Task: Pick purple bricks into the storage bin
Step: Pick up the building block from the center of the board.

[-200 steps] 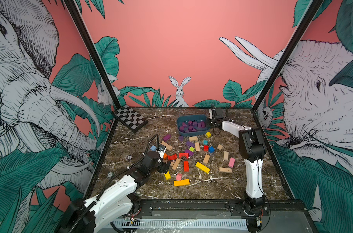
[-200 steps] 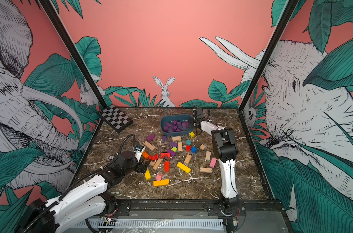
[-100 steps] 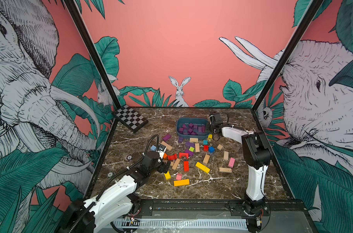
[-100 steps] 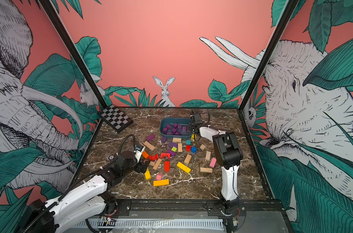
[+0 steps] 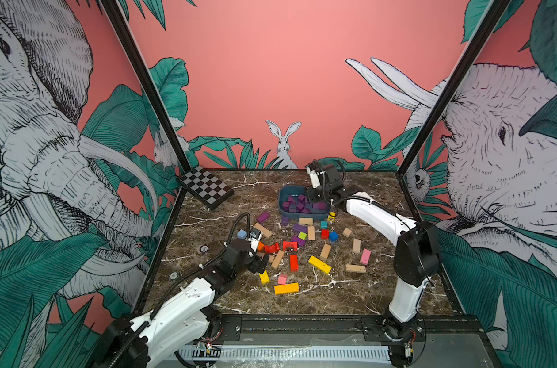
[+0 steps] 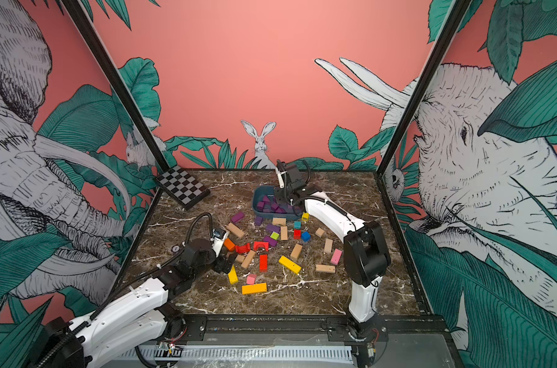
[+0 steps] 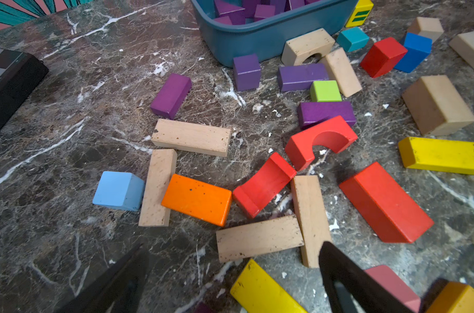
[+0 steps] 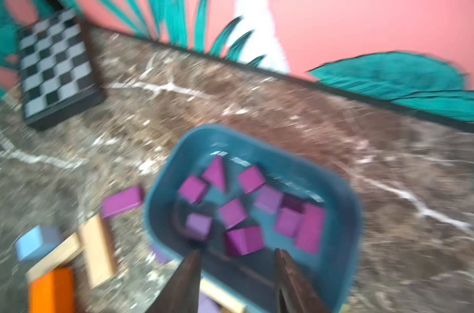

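I can read no word, number or brand anywhere in these views. The nearest thing to a sign is on a small yellow block (image 7: 361, 13) at the upper right of my left wrist view, just beside the storage bin (image 7: 271, 38): two short green bars on its face, one above the other. In a top view, left of centre, a small pale label (image 5: 253, 235) sits on my left wrist, too small to read.

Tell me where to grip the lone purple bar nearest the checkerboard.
Take the purple bar across its two long sides, at mid-length, coming straight down from above. It lies flat on the table with nothing touching it, so both sides are free, and its narrow width should suit the jaws.
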